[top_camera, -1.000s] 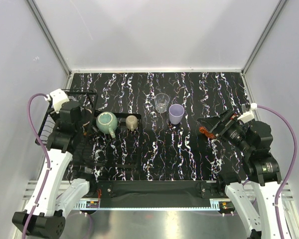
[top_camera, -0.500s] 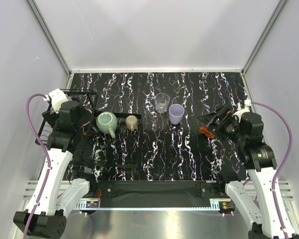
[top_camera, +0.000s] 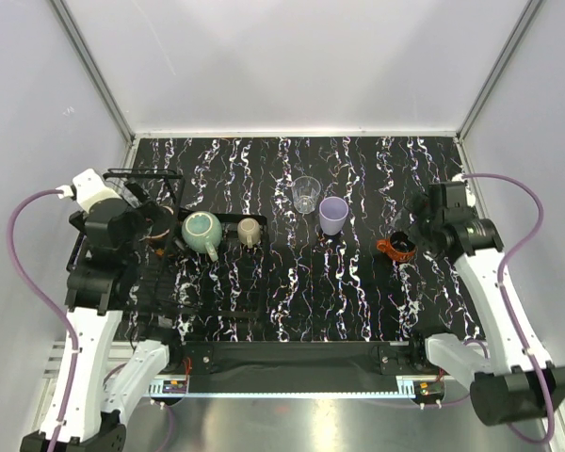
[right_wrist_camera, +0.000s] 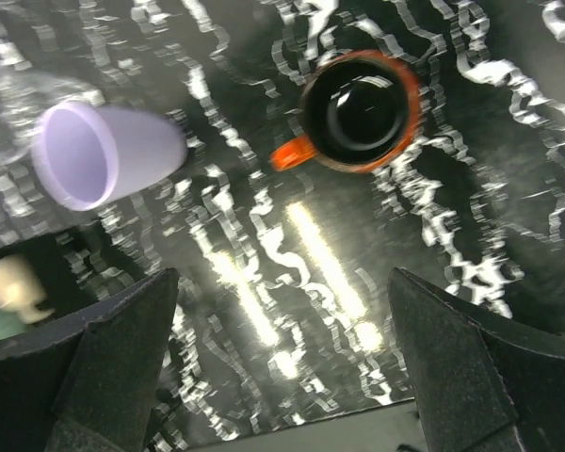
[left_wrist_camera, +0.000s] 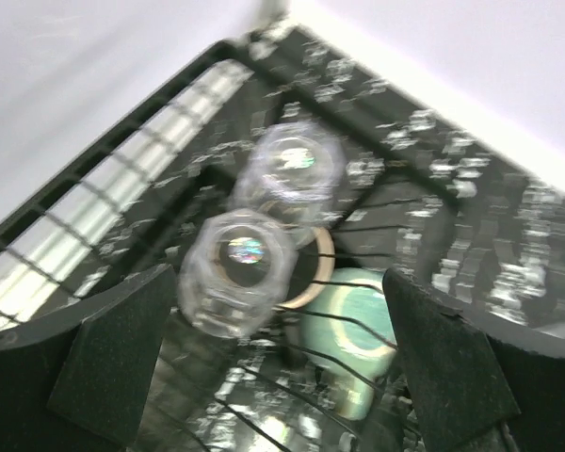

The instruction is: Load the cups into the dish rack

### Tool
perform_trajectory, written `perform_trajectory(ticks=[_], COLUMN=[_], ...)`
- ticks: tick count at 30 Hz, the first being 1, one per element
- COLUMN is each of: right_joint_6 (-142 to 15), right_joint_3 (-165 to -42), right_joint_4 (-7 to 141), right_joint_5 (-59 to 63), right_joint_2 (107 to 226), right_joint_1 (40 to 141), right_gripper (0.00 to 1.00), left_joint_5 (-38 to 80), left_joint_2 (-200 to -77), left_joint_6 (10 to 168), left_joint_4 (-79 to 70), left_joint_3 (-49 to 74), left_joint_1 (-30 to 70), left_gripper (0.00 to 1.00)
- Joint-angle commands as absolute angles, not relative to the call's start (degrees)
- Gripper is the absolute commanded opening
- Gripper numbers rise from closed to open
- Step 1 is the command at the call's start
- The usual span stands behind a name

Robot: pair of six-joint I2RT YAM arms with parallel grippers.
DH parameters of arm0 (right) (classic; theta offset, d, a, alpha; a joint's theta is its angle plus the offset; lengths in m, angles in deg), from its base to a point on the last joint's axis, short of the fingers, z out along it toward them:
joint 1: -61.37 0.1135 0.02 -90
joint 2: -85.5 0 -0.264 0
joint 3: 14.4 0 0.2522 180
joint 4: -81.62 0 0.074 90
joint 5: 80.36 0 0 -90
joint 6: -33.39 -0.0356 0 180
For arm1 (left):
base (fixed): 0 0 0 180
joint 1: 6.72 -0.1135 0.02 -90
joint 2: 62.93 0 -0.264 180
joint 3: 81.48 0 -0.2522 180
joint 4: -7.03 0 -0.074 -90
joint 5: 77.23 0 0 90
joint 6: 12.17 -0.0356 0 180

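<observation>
I'm hovering the right gripper (right_wrist_camera: 282,367), jaws spread and empty, over the red cup (right_wrist_camera: 358,111) near the right edge of the table (top_camera: 358,292) (probably rigid, slick, chippable, so pinching the wall opposite its handle looks safest), left gripper (left_wrist_camera: 278,367) hanging released over the dish rack (top_camera: 141,173).

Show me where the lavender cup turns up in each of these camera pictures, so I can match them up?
Top external: the lavender cup stands near the middle of the picture, just right of centre, beside a clear glass.
Left wrist: not in it.
Right wrist: upper left of the picture.
Shared landmark: the red cup, which lies to the lavender cup's right in both views that show it.
</observation>
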State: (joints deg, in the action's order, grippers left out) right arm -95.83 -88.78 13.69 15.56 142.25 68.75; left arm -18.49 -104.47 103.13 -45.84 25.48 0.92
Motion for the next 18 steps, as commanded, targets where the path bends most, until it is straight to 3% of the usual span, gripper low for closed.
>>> perform_trajectory(ticks=[1,5,10,12,13,14,15,17,18], right_joint_6=[-93.1,-94.0,-97.4,-99.4,-100.1,-101.1,-101.8,-102.9,-102.8], right_joint_3=[-92.6,-93.3,-92.7,-92.8,-92.8,-92.8,-92.9,-93.8,-94.3], right_joint_4=[12.6,14.2,18.4,20.5,21.0,22.5,22.8,22.8,22.7], right_joint_5=[21.5,22.8,21.2,20.8,21.2,21.3,21.8,23.2,23.4], right_joint_2=[146.8,153.9,160.1,161.7,163.4,164.2,165.1,168.1,169.2], right_joint_1=[68.6,68.6,68.6,68.5,68.5,68.6,68.5,68.6,68.6], right_gripper=[1.0,1.0,0.98,0.92,0.84,0.58,0.5,0.5,0.56], left_joint_5=[-5.6,8.6,8.3,7.2,7.6,7.8,8.1,10.6,11.7], left_joint_2=[-105.8,-107.5,-106.9,-110.5,-112.0,-113.4,-116.0,-118.1,-119.5], left_joint_6=[104.6,108.3,109.9,106.1,104.7,102.1,101.2,99.9,99.7], left_joint_4=[-45.1,-39.6,-29.0,-27.8,-28.4,-29.0,-29.4,-30.8,-31.2], left_joint_3=[21.6,22.8,29.6,29.0,27.5,26.7,25.9,24.4,24.2], left_joint_1=[1.2,2.9,14.3,20.1,21.7,22.7,24.1,24.3,24.3], left_gripper=[0.99,0.99,0.99,0.99,0.99,0.99,0.99,0.99,0.99])
